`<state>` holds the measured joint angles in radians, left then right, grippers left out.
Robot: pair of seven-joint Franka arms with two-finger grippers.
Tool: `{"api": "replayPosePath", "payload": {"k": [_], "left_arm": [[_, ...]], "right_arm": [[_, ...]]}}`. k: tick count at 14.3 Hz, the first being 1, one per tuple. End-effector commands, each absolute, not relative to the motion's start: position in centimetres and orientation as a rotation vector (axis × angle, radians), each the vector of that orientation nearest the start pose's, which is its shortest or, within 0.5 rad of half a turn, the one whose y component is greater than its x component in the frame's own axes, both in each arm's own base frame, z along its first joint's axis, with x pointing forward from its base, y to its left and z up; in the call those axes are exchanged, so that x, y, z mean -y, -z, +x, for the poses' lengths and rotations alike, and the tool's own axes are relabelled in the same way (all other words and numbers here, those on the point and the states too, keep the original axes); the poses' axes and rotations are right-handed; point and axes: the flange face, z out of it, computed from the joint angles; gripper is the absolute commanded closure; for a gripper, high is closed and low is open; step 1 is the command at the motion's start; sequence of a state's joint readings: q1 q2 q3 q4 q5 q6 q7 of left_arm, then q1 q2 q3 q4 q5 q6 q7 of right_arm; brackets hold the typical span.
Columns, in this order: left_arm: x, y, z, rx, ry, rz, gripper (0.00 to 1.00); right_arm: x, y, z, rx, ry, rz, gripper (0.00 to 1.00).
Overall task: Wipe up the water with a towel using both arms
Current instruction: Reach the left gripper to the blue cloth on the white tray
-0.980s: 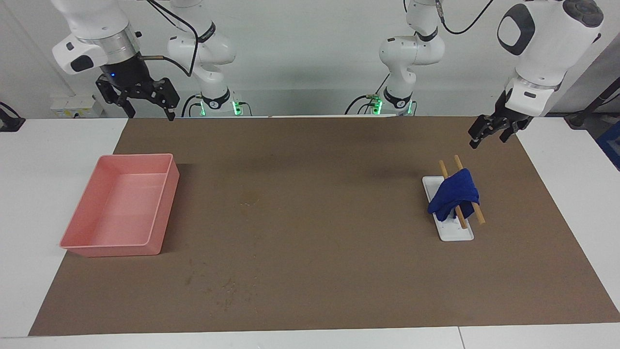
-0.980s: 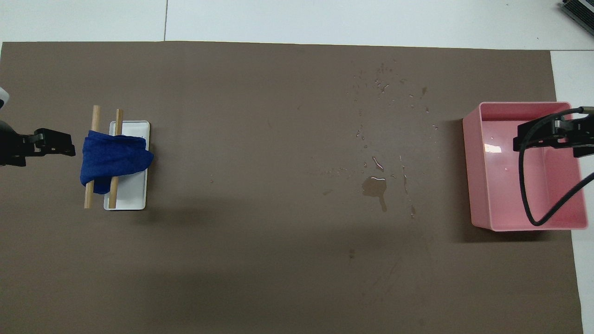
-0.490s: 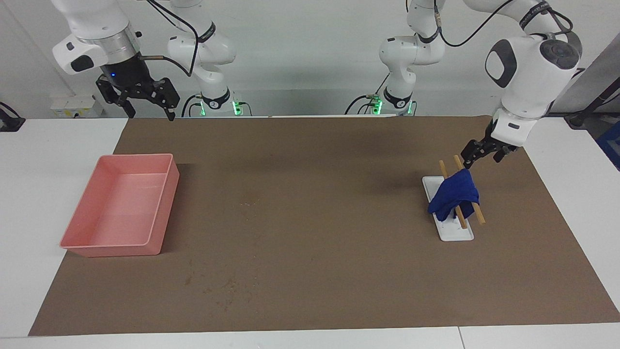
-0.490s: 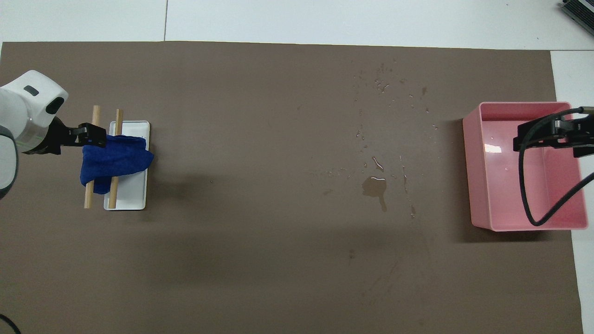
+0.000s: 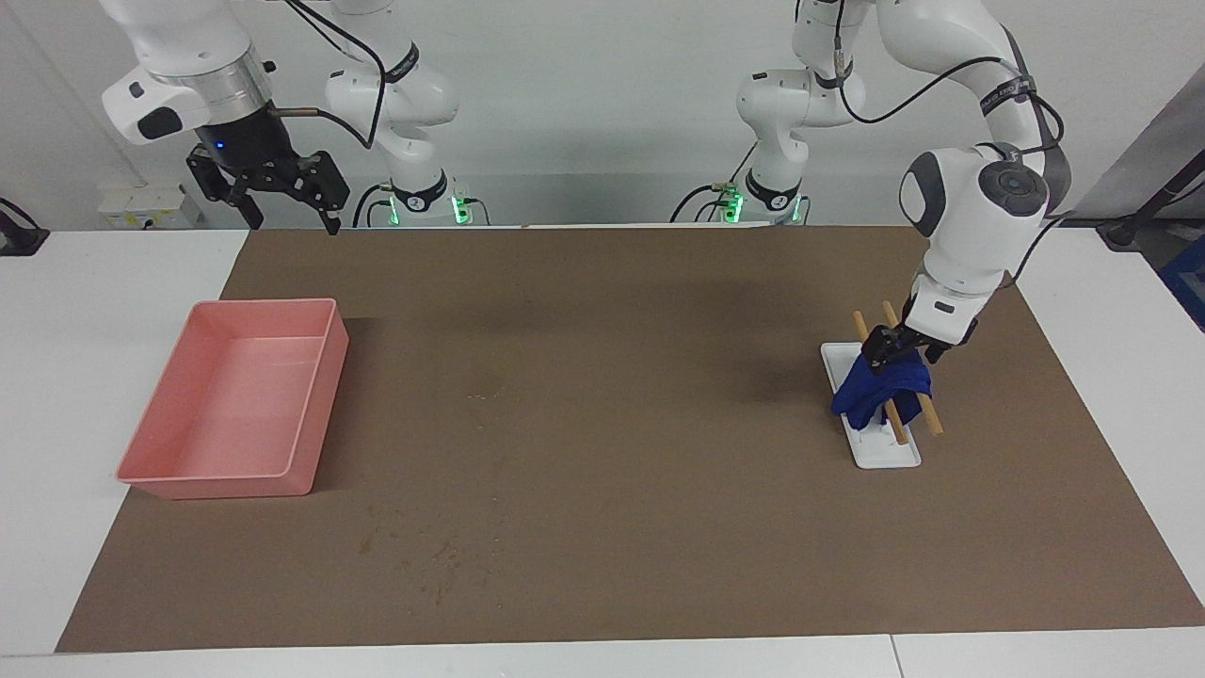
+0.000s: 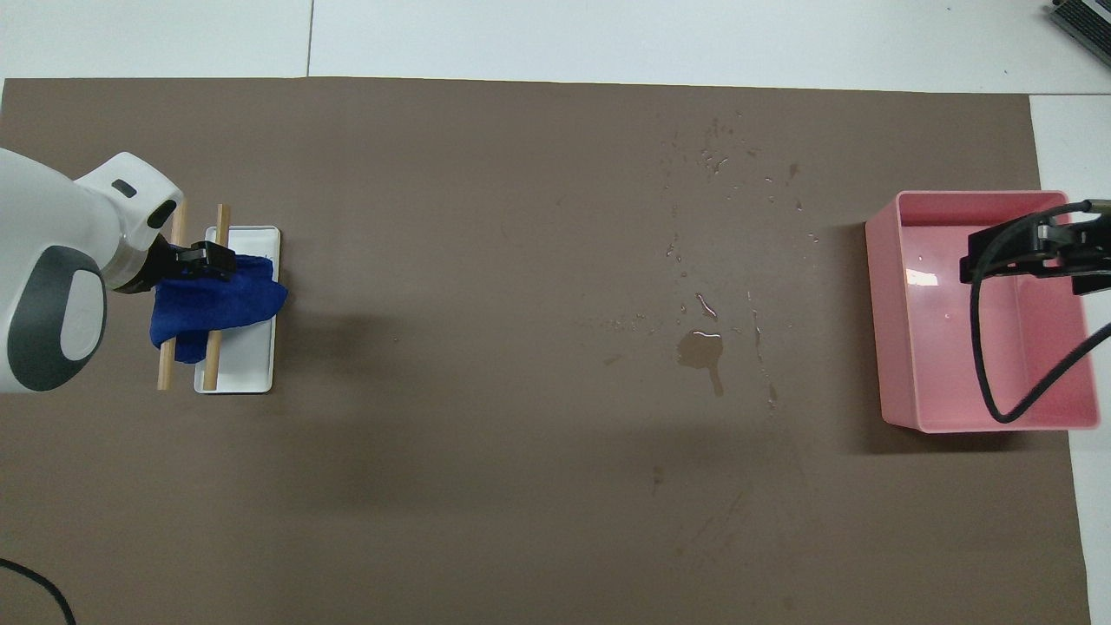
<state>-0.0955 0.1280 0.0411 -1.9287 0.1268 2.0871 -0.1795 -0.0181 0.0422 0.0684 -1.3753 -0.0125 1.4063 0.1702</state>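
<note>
Blue towel (image 5: pixel 883 388): 1, on 2 sticks (image 5: pixel 932 415); left end effector (image 5: pixel 894 347) spread over it, right end effector (image 5: pixel 282 193) spread.

I see the towel (image 5: pixel 885 388) as soft blue cloth, draped on two bare wooden sticks (image 5: pixel 927 412) over a smooth white tray (image 5: pixel 887 454), probably plastic. The pink bin (image 5: pixel 235 480) looks like satin plastic. My brown mat (image 5: pixel 602 527) is matt, with shiny water (image 6: pixel 701 349) pooled on it. Both arms (image 5: pixel 970 207) are glossy white.
</note>
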Motion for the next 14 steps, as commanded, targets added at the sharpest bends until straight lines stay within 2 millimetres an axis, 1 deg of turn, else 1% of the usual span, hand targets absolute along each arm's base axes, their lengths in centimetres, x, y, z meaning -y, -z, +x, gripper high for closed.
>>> {"api": "replayPosePath", "payload": {"k": [1,4,5,6,9,12,13,14], "left_arm": [[3.70,-41.80,58.89,0.055,0.083,-2.987,0.00],[3.95,-41.28,58.68,0.055,0.068,-2.985,0.00],[4.13,-41.21,58.63,0.046,0.068,-2.971,0.02],[4.04,-41.17,58.58,0.034,0.062,-2.955,0.07],[3.97,-41.04,58.41,0.036,0.048,-2.949,0.33],[3.74,-40.98,58.30,0.048,0.028,-2.946,0.67],[3.53,-41.03,58.26,0.054,0.016,-2.944,0.77],[3.24,-41.13,58.29,0.061,0.011,-2.942,0.84]], "right_arm": [[-2.62,-67.86,54.39,-0.219,-0.022,-3.132,0.00],[-2.62,-67.93,54.39,-0.216,-0.020,-3.132,0.00],[-2.62,-67.86,54.39,-0.219,-0.022,-3.132,0.00],[-2.70,-67.86,54.39,-0.216,-0.022,-3.132,0.00],[-2.70,-67.86,54.39,-0.214,-0.022,-3.132,0.00],[-2.62,-67.86,54.39,-0.219,-0.022,-3.132,0.00],[-2.70,-67.88,54.41,-0.216,-0.020,-3.132,0.00],[-2.62,-67.88,54.41,-0.219,-0.020,-3.132,0.00]]}}
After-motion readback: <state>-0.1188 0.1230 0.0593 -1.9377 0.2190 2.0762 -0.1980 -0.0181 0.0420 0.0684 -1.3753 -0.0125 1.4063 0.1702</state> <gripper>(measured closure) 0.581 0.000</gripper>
